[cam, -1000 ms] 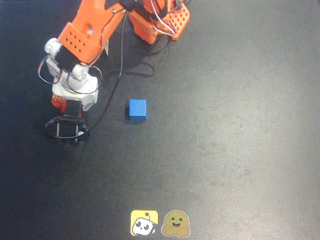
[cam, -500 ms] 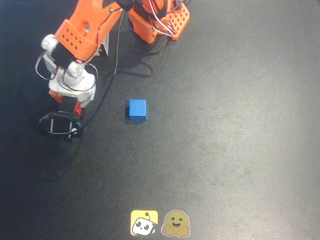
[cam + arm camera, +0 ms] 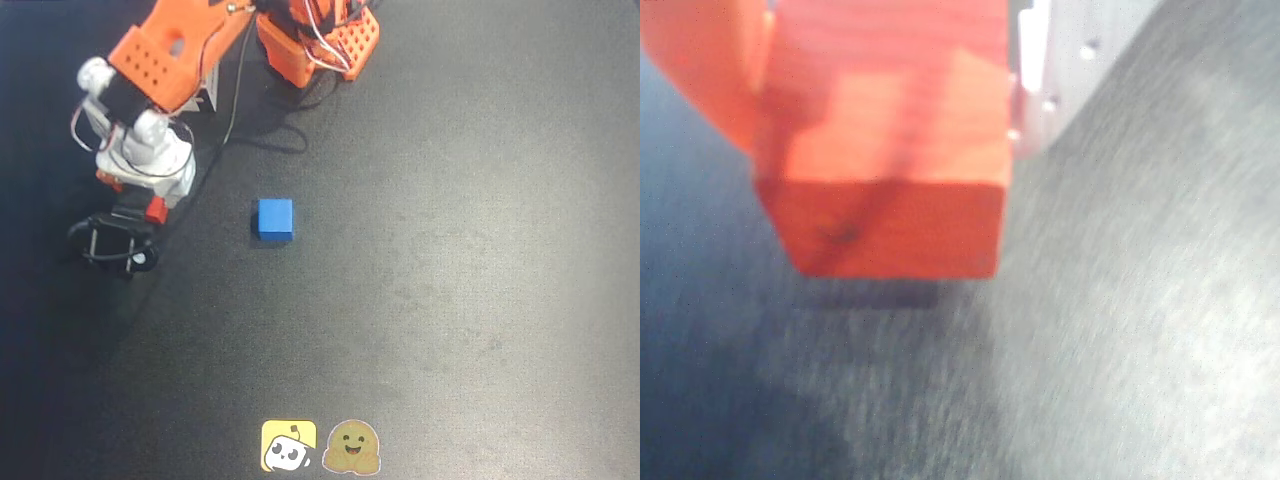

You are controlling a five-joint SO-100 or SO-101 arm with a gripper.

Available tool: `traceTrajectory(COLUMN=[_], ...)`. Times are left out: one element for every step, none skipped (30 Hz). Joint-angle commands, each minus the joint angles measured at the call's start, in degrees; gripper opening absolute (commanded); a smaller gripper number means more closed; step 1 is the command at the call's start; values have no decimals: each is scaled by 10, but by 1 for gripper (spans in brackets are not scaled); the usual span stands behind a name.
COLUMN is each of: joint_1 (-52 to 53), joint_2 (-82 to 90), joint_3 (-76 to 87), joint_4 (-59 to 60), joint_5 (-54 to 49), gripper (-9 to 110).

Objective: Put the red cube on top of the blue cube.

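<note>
The red cube (image 3: 890,160) fills the top of the wrist view. It sits between an orange finger (image 3: 700,70) on the left and a white finger (image 3: 1060,70) on the right, and casts a shadow on the mat just below. My gripper (image 3: 890,180) is shut on it. In the overhead view the gripper (image 3: 140,205) is at the left, mostly hidden under the white wrist, and only a small red bit (image 3: 155,210) shows there. The blue cube (image 3: 274,219) rests alone on the dark mat, to the right of the gripper. It is out of the wrist view.
The orange arm base (image 3: 320,40) with loose cables stands at the top centre. Two small stickers, a yellow one (image 3: 288,446) and a brown one (image 3: 352,447), lie at the bottom edge. The dark mat (image 3: 450,250) stretches to the right of the blue cube.
</note>
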State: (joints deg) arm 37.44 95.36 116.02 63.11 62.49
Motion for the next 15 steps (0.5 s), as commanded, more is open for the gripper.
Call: traceTrajectory(joint_1=[-17,-20,-25,-29,-33,-38,-43,-49,-56,-62,-69,-75,-80,-85,-89], joint_2=[50,54,58,64,69,75,80,85,91,97,103,108,114,121,128], joint_3=[-49,-54,-56,-58,-58,-58,-58,-58,-56,-55,-54,-52,-51,-50,-48], joint_4=[14,18,22,24,24,25,27,28,28,28,28,28,28,28,28], joint_5=[21,26,32,35,40,47,52,55,60,65,70,74,75,76,79], gripper=[8,8,8,8,8,8,8,8,8,8,8,8,8,8,8])
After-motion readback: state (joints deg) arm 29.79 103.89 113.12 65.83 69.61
